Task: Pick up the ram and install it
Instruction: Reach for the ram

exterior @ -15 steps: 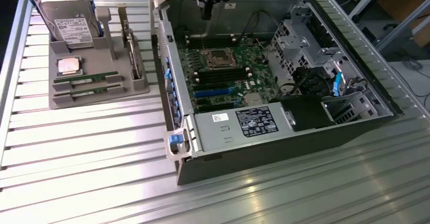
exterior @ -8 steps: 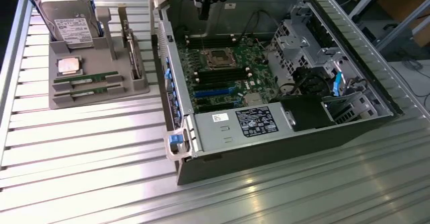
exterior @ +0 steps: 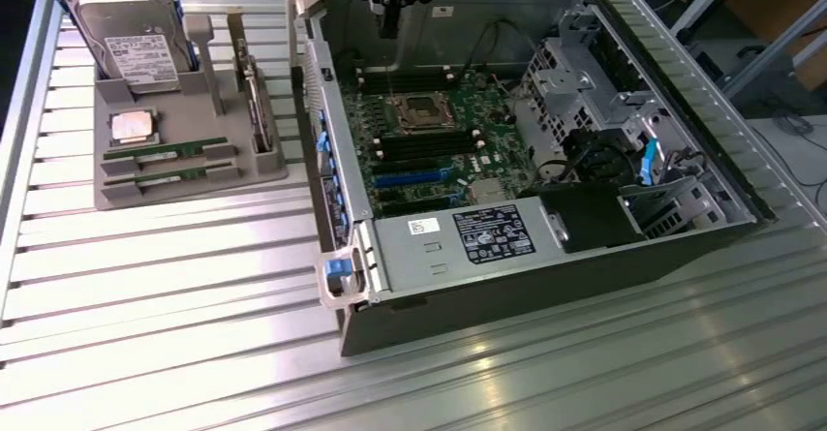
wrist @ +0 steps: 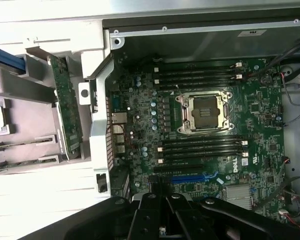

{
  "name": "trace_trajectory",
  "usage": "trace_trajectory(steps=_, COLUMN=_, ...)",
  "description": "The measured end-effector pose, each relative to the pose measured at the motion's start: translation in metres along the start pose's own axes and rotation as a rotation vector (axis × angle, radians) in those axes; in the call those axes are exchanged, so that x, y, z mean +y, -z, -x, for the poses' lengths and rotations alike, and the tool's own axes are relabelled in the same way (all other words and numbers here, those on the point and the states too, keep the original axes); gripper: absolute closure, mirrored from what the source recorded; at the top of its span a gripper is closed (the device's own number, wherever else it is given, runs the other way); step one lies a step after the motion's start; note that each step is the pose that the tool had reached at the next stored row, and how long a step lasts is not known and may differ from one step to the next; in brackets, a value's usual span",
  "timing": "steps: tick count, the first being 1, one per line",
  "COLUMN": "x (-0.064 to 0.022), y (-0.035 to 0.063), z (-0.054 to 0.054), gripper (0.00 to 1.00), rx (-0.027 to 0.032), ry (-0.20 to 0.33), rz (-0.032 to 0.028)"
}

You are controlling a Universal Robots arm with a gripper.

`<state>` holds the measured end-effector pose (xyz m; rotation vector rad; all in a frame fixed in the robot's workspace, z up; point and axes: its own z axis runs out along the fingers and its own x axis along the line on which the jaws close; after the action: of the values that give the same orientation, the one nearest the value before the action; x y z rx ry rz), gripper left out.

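The closed, empty gripper point(exterior: 385, 26) hangs over the motherboard point(exterior: 475, 126); the ram point(exterior: 166, 150) (light, stiff, fragile) probably wants pinching across its long edges.

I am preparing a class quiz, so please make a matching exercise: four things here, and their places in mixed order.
1. hard drive
2. ram sticks
3. processor socket
4. power supply

a. standing on edge in the grey holder, near end
b. on the motherboard, empty
c. standing upright in the holder, far end
d. inside the case, near end, labelled

(Near, far: by the exterior view.)
Pairs: 1-c, 2-a, 3-b, 4-d.
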<state>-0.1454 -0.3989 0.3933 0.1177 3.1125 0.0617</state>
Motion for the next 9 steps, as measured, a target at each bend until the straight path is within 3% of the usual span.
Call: trace_trajectory(steps=9, x=-0.0002, y=0.0001, z=-0.0030, gripper=0.90, rx=0.0000, ry=0.000, rz=0.0000)
